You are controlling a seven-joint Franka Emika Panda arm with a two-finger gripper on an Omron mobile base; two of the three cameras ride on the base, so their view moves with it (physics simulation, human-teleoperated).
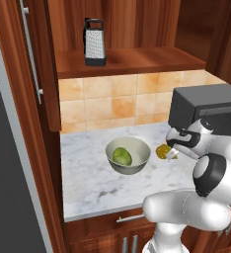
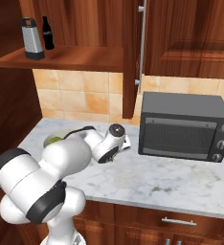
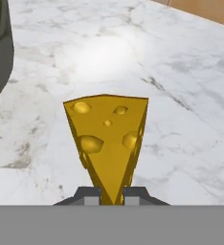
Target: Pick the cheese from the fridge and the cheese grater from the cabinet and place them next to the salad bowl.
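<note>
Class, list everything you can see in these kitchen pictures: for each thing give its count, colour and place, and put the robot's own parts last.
cheese: one, yellow-orange wedge, held over the counter right of the bowl
salad bowl: one, off-white with green salad, on the counter
cheese grater: one, silvery with black handle and base, on the open cabinet shelf
cola bottle: one, dark, on the shelf beside the grater
cabinet: one, reddish-brown wood, above the counter
toaster oven: one, dark grey, on the counter
counter: one, white marble
gripper: one, fingers shut on the cheese
arm: one, white with dark joints
</note>
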